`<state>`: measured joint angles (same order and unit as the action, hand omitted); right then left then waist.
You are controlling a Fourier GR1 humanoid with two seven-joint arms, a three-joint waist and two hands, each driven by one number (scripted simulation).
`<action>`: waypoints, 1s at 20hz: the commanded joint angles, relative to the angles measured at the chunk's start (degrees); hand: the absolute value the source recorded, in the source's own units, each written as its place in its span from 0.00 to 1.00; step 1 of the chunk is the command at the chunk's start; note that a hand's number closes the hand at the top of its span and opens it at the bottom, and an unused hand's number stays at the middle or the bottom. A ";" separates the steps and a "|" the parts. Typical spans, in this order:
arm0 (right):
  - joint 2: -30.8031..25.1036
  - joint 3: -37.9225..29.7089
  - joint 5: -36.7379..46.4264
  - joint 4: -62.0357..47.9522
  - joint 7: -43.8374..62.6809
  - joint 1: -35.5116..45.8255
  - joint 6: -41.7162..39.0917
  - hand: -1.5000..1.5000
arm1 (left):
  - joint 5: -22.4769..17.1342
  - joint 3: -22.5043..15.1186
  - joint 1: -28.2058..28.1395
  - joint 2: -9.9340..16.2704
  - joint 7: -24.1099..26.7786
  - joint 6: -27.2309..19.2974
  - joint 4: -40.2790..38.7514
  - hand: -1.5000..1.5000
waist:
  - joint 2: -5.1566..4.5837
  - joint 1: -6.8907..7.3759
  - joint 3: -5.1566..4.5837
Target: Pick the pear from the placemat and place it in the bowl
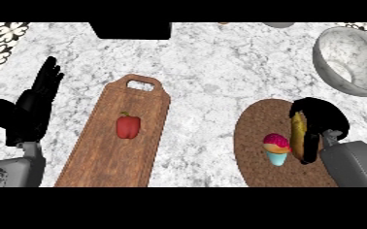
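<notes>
A yellow-brown pear (298, 126) lies on the round brown placemat (257, 140) at the lower right. My right hand (319, 121) is curled over it from the right and hides most of it. The grey marbled bowl (344, 60) sits at the right edge, farther back than the placemat. My left hand (36, 104) rests open at the left edge, fingers up.
A cupcake (276, 149) with pink topping and a blue wrapper stands on the placemat beside the pear. A wooden cutting board (108, 155) with a red bell pepper (128, 126) lies centre-left. A black object (130, 30) sits at the back edge.
</notes>
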<state>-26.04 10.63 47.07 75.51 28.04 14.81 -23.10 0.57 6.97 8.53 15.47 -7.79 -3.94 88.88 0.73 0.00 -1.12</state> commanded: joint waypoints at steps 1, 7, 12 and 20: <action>-0.49 -1.80 2.84 -3.41 -3.16 0.22 5.81 1.00 | -0.75 0.92 0.38 0.92 0.92 2.13 -1.95 0.50 | -0.79 0.12 1.13; 7.26 -2.21 2.04 -12.85 -3.19 14.64 5.82 1.00 | 1.00 -1.50 0.95 -1.01 -1.24 0.45 0.76 0.50 | -1.15 2.31 1.21; 7.30 -4.83 4.18 -20.18 -7.19 23.70 10.74 1.00 | 0.33 1.41 1.62 -0.01 1.85 0.93 -2.85 0.50 | -0.95 0.94 1.13; 3.81 -6.04 9.93 -0.55 3.87 25.45 15.31 1.00 | 1.09 0.47 0.83 -0.70 -1.96 -0.09 0.64 0.50 | -0.22 -0.49 1.10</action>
<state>-20.18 5.98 54.30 69.34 28.59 37.83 -10.88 1.45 7.52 9.16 14.74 -7.89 -3.60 88.25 0.26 0.00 -0.05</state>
